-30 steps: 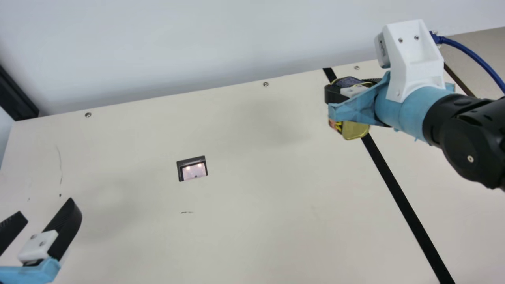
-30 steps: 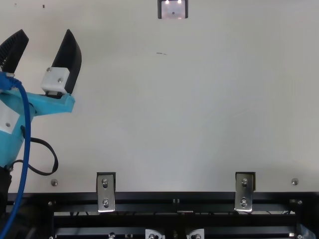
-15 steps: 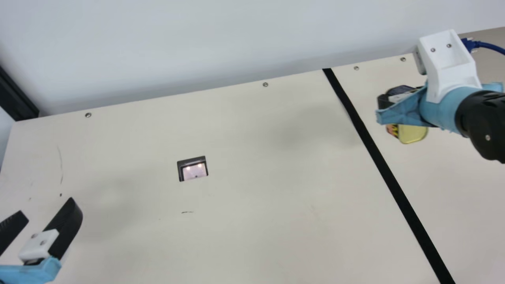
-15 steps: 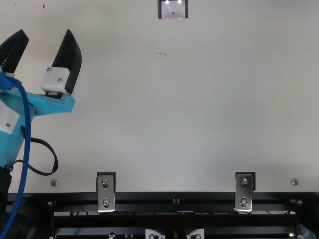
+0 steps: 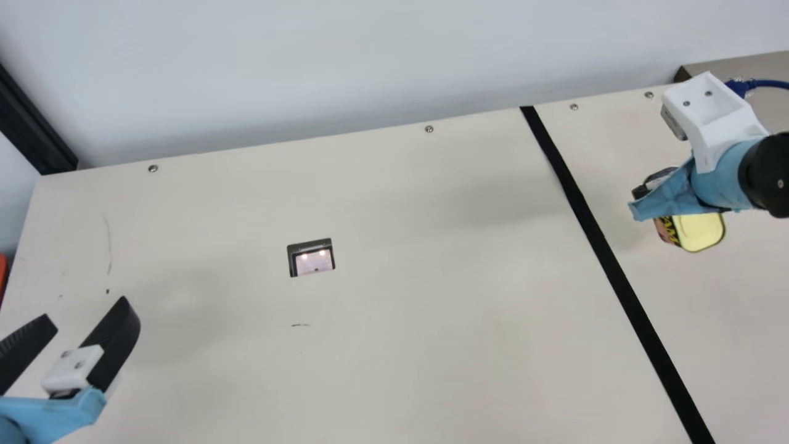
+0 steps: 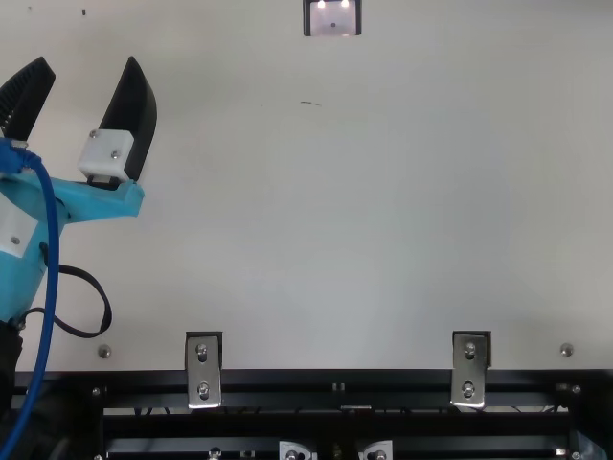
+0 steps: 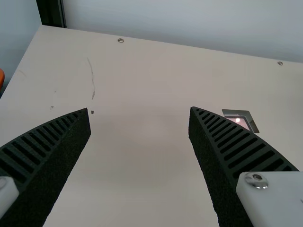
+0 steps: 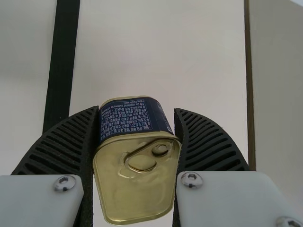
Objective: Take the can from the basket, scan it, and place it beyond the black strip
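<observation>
Right pincer (image 5: 670,192) partly hides can (image 5: 699,232); top view crops scanner (image 6: 332,21).

Bright, even light covers the pale bench (image 5: 394,382). Soft-edged shadows lie on it: a faint patch just to the right of the left hand (image 5: 86,308), and a broader one to the left of the right hand (image 5: 644,192). Between the hands, two small spots of glare shine in the scanner (image 5: 311,258). Within the right hand, the can (image 8: 137,194) has a gentle golden sheen.
</observation>
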